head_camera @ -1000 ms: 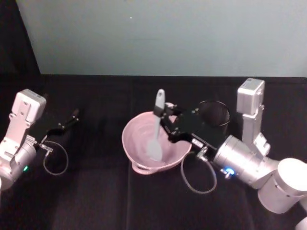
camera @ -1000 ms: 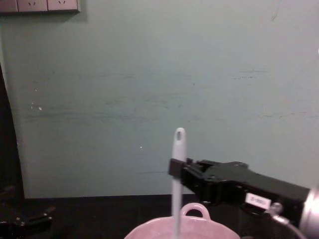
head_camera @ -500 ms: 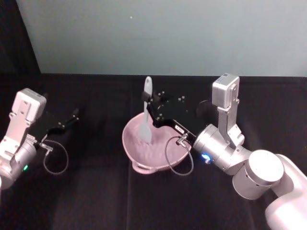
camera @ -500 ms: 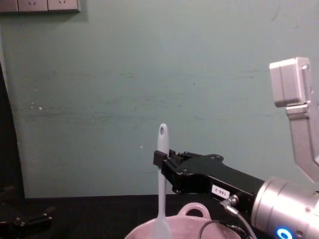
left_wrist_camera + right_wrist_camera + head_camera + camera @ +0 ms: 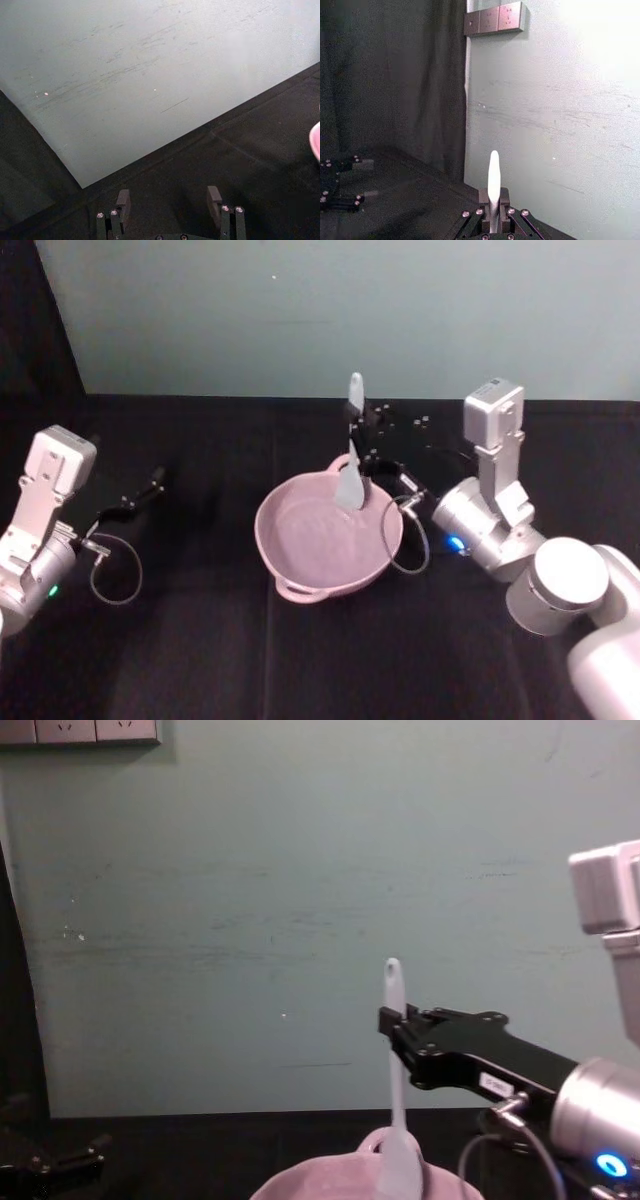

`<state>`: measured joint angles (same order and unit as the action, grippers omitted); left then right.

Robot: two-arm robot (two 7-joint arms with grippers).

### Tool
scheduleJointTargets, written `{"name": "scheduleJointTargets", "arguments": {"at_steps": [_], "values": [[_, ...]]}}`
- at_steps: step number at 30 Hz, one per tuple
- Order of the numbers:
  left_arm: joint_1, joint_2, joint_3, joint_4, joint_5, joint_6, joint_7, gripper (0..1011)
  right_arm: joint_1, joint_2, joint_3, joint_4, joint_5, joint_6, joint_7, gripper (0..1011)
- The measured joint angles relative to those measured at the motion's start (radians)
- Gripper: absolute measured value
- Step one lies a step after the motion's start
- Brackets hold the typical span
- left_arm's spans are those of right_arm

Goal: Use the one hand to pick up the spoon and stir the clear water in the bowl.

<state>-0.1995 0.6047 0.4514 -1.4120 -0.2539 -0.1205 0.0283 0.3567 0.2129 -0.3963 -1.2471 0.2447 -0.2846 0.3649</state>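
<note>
The pale pink bowl (image 5: pixel 264 536) stood mid-table (image 5: pixel 200 650) with the spoon (image 5: pixel 350 488) hanging upright, its scoop just inside the far rim; you could not tell whether water lay in the bowl. Compare the view half a second earlier: the spoon had shifted to the bowl's far rim, and the right arm had swung back with it. The right claw (image 5: pixel 358 433) was clenched on the spoon's handle below the holed tip, while the left claw (image 5: pixel 150 486) lay parked at the table's left, fingers spread apart.
</note>
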Motion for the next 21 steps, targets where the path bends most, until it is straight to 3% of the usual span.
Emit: {"name": "scheduleJointTargets", "arguments": {"at_steps": [4,12,15,21], "values": [[0.0,0.0,0.0,0.0,0.0,0.0,0.0,1011,-0.036,0.029,0.017,-0.057,0.005,0.038,0.014,110],[0.0,0.0,0.0,0.0,0.0,0.0,0.0,1011,-0.142,0.086,0.028,-0.207,0.073,0.138,0.086,110],[0.0,0.0,0.0,0.0,0.0,0.0,0.0,1011,-0.175,0.101,0.012,-0.259,0.105,0.169,0.113,110],[0.0,0.0,0.0,0.0,0.0,0.0,0.0,1011,-0.189,0.106,-0.023,-0.289,0.126,0.18,0.138,110]]}}
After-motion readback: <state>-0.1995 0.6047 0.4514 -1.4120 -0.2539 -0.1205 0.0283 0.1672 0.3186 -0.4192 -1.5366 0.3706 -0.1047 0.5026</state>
